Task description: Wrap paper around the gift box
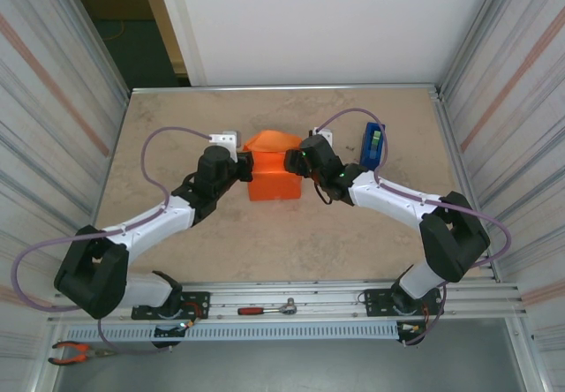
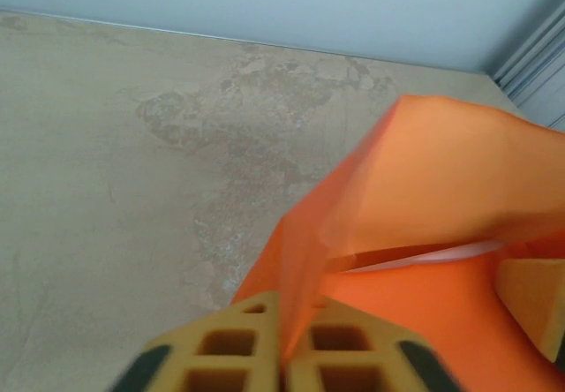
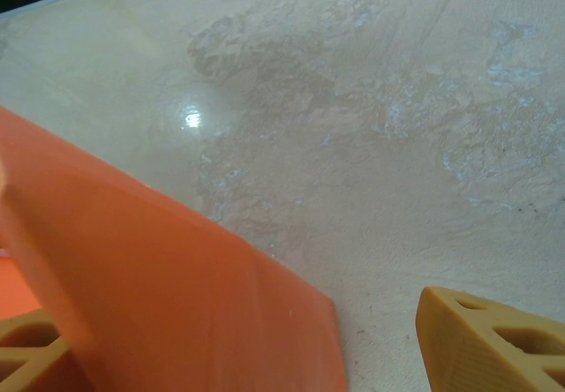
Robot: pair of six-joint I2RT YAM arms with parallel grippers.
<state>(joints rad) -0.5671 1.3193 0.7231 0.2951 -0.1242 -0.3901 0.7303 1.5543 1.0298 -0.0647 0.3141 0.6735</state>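
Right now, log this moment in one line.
left end effector: shut on paper | right end effector: open | gift box: partly wrapped

Black-and-white arms [image 1: 152,223], purple cables [image 1: 353,110]

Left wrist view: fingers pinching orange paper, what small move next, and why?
Probably pull the pinched flap taut toward the gift box end: the left fingers are shut on a loose, upstanding fold of the paper, while the right fingers stand open.
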